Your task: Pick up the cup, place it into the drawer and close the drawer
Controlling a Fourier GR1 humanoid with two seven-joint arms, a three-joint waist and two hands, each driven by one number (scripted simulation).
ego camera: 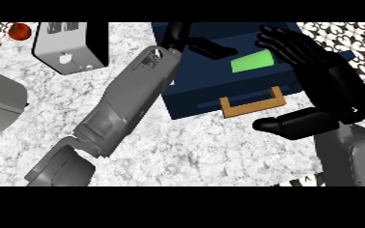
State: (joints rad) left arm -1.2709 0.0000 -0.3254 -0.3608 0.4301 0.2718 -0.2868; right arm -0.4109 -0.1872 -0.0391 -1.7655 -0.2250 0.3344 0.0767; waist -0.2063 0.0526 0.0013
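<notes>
Right hand [324,84] is up on the right side of the view, fingers spread and nearly straight, thumb stretched out low toward the left, and it grips nothing. It hangs over the right end of the dark blue drawer [214,84], with the thumb just beside the tan handle [253,104] on the drawer's front, though contact between them cannot be told. Over on the other side, the left hand [196,41] comes in along a long grey forearm that runs diagonally from the lower left, and its black fingers reach over the drawer's far left corner; they look bent, but whether they hold anything cannot be told from this angle. Inside the drawer sits the green cup [253,62], lying in the open compartment between the two hands, its bright green side showing and its right edge tucked under the right hand's fingers. The drawer sits pulled out, handle facing the robot, on a speckled white counter [200,149]. At the far left corner, a grey box [68,50] with a black side stands well apart from the drawer, and a small red round thing [19,31] rests by the top edge.
</notes>
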